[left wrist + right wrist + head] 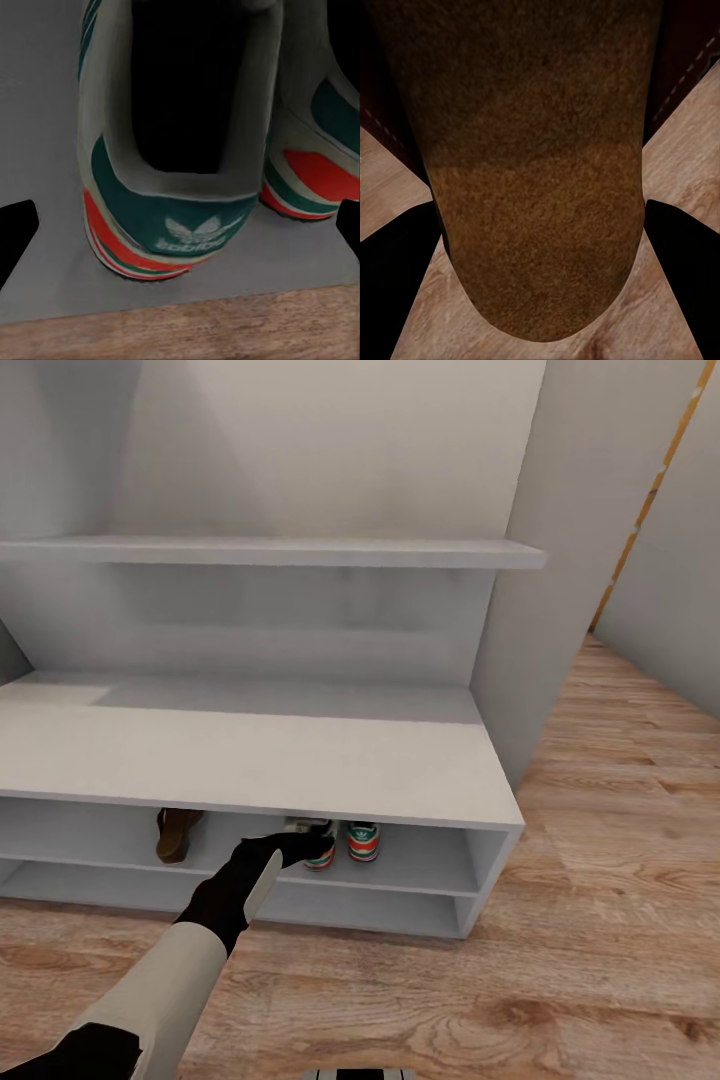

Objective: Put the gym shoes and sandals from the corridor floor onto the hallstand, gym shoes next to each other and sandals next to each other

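Reaching under the bench top, the left gripper [312, 847] is standing open behind two sneakers [161, 150] on the upper shoe shelf [420, 865]; the right gripper [540, 277] is clasping a light, floppy sandal [532, 150], best pinched mid-sole.

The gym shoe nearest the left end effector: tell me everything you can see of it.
The gym shoe is cream-white with green heel panel, trefoil logo and red-orange sole. It stands upright on the hallstand's upper shoe shelf, heel outward, close beside the second gym shoe. The left end effector is open, its fingers apart either side of the heel.
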{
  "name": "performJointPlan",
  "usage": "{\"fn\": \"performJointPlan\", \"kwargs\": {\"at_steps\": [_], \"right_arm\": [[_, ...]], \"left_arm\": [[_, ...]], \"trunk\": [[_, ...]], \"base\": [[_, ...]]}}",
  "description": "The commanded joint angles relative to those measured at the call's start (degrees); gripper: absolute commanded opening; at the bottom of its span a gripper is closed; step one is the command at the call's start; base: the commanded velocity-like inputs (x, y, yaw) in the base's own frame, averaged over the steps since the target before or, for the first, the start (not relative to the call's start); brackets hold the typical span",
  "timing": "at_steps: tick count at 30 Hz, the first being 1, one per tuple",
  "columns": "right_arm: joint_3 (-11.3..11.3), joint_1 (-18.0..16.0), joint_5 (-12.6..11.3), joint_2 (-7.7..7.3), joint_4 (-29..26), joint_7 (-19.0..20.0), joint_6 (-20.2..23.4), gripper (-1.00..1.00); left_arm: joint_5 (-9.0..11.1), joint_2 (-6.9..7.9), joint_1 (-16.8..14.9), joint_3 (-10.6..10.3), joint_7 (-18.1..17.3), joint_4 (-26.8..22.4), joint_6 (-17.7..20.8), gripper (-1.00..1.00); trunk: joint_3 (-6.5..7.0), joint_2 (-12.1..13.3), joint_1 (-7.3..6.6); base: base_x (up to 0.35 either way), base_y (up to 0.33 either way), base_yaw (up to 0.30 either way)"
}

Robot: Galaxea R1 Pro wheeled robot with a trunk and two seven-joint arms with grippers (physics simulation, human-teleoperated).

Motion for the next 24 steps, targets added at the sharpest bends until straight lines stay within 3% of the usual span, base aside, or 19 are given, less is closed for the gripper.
{"fn": "performJointPlan", "kwargs": {"at_steps": [1, 11, 24], "right_arm": [[-0.07, -0.04, -0.30, 0.00, -0.05, 0.03, 0.26, -1.00], [-0.07, -0.04, -0.28, 0.00, -0.05, 0.04, 0.26, -1.00], [-0.11, -0.04, -0.24, 0.01, -0.05, -0.22, 0.18, -1.00]], "left_arm": [[0.44, 0.02, -0.02, -0.04, 0.09, -0.07, 0.30, 1.00], [0.46, 0.60, -0.02, -0.01, 0.03, -0.07, 0.30, 1.00], [0.44, 0.72, 0.15, -0.01, 0.01, -0.07, 0.30, 1.00]], "trunk": [[-0.05, -0.02, -0.01], [-0.05, -0.02, -0.01], [-0.05, -0.02, -0.01]], "base": [[0.000, 0.000, 0.000], [-0.037, 0.000, 0.000], [-0.315, 0.000, 0.000]]}}
